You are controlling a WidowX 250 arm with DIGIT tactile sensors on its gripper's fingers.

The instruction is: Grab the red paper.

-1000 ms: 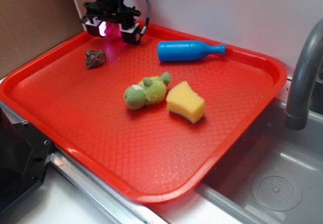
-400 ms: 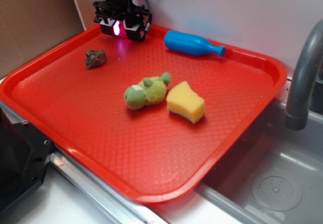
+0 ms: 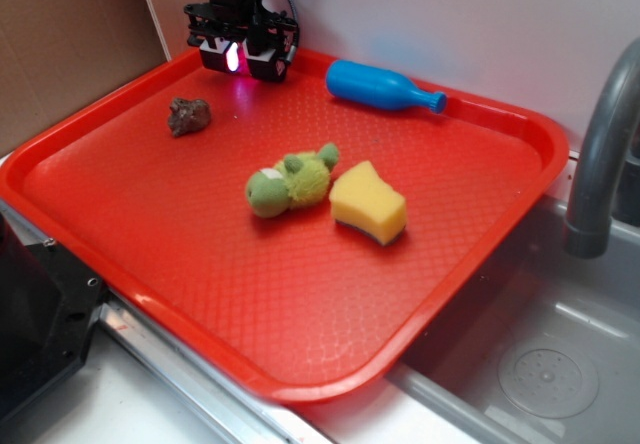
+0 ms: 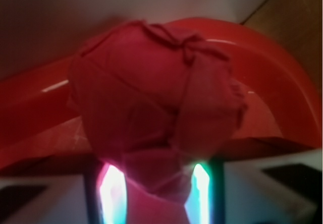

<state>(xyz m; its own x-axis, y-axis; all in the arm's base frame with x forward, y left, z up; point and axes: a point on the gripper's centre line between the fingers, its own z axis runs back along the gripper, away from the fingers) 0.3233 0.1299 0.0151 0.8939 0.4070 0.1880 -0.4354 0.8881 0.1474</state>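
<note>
The gripper (image 3: 240, 59) hangs over the far rim of the red tray (image 3: 300, 294) at the upper left of the frame, a pink glow showing between its fingers. On the tray, a brown lump (image 3: 188, 116) sits left, a blue bottle (image 3: 380, 87) lies at upper centre, and a green plush toy (image 3: 290, 182) touches a yellow sponge (image 3: 368, 204) mid-frame. A grey faucet (image 3: 600, 154) rises above a sink (image 3: 540, 364) at the right edge.

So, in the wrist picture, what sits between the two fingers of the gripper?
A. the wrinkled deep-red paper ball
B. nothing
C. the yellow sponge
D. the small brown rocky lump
A: the wrist view shows the wrinkled deep-red paper ball filling the gap between the glowing fingers of the gripper, with its lower part pinched between them.
</note>
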